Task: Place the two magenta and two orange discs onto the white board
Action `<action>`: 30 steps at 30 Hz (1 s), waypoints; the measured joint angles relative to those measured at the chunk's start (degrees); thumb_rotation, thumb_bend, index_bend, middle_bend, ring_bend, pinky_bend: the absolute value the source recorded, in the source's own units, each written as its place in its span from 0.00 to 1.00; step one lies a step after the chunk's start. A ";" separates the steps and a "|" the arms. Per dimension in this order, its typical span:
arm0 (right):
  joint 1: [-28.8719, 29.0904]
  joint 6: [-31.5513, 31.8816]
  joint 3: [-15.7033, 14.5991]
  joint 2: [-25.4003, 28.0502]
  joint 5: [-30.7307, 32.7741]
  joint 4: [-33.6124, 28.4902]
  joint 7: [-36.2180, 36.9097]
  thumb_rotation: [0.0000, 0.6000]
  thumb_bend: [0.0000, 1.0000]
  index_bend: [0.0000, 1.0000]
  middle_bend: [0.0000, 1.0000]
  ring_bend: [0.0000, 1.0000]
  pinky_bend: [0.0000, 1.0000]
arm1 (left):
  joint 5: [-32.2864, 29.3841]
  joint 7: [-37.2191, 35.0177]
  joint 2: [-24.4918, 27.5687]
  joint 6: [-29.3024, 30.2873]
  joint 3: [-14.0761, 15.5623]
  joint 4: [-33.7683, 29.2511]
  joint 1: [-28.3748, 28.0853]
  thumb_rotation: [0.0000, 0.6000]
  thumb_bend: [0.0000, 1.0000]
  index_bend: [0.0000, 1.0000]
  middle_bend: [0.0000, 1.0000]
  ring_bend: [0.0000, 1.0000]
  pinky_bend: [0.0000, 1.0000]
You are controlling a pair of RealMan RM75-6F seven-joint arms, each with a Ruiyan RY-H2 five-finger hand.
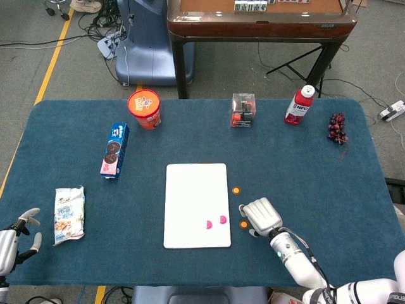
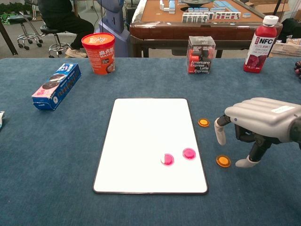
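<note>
Two magenta discs (image 2: 167, 159) (image 2: 189, 153) lie side by side on the lower right part of the white board (image 2: 141, 132); the head view shows them as magenta discs (image 1: 209, 224) (image 1: 223, 219) on the white board (image 1: 193, 190). One orange disc (image 2: 203, 122) (image 1: 236, 189) lies on the cloth just right of the board. A second orange disc (image 2: 223, 161) (image 1: 243, 223) lies nearer the front. My right hand (image 2: 256, 125) (image 1: 261, 216) hovers just right of that second disc, fingers apart and pointing down, holding nothing. My left hand (image 1: 22, 234) sits at the table's front left corner, fingers spread.
An orange cup (image 2: 99, 52), a blue biscuit box (image 2: 56, 85), a coffee box (image 2: 201, 54) and a red bottle (image 2: 259, 44) stand along the far side. A snack bag (image 1: 68, 214) lies front left, dark grapes (image 1: 336, 128) far right.
</note>
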 measured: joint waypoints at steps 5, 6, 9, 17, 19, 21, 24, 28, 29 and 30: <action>-0.59 -0.80 0.00 -0.23 0.20 0.66 0.02 1.00 0.12 0.44 1.00 1.00 1.00 | -0.18 -0.45 -0.02 -0.05 0.14 0.24 0.16 1.00 0.47 0.27 0.43 0.51 0.66; -0.70 -0.98 0.03 -0.33 0.24 0.79 -0.08 1.00 0.12 0.44 1.00 1.00 1.00 | -0.17 -0.60 -0.02 -0.05 0.17 0.21 0.18 1.00 0.47 0.27 0.43 0.51 0.66; -0.93 -1.23 0.16 -0.59 0.26 1.09 -0.37 1.00 0.12 0.44 1.00 1.00 1.00 | -0.14 -0.86 0.00 -0.02 0.25 0.09 0.23 1.00 0.47 0.27 0.43 0.51 0.66; -1.18 -2.05 0.96 -1.33 1.05 2.33 -0.97 1.00 0.12 0.44 1.00 1.00 1.00 | -0.06 -0.81 -0.12 -0.15 0.47 0.14 0.27 1.00 0.47 0.27 0.43 0.51 0.66; -1.08 -2.60 1.23 -1.57 1.48 2.69 -1.09 1.00 0.12 0.44 1.00 1.00 1.00 | -0.02 -0.78 -0.16 -0.14 0.55 0.12 0.31 1.00 0.47 0.27 0.43 0.51 0.66; -0.87 -3.30 1.52 -1.71 1.97 2.91 -1.18 1.00 0.13 0.44 1.00 1.00 1.00 | 0.03 -0.71 -0.21 -0.18 0.65 0.14 0.34 1.00 0.47 0.27 0.43 0.51 0.66; -0.44 -4.26 2.04 -1.88 2.77 3.21 -1.37 1.00 0.13 0.44 1.00 1.00 1.00 | 0.06 -0.72 -0.31 -0.21 0.77 0.22 0.40 1.00 0.47 0.27 0.43 0.51 0.66; 0.17 -5.13 2.79 -2.09 3.72 3.43 -1.62 1.00 0.16 0.44 1.00 1.00 1.00 | 0.02 -0.83 -0.41 -0.23 0.80 0.34 0.43 1.00 0.47 0.27 0.43 0.51 0.66; 0.27 -5.26 2.85 -2.11 3.89 3.43 -1.72 1.00 0.16 0.44 1.00 1.00 1.00 | 0.02 -0.86 -0.42 -0.22 0.80 0.36 0.45 1.00 0.47 0.27 0.43 0.51 0.66; 0.40 -5.43 2.93 -2.11 4.14 3.38 -1.85 1.00 0.17 0.44 1.00 1.00 1.00 | 0.03 -0.87 -0.45 -0.21 0.82 0.39 0.47 1.00 0.47 0.27 0.43 0.51 0.66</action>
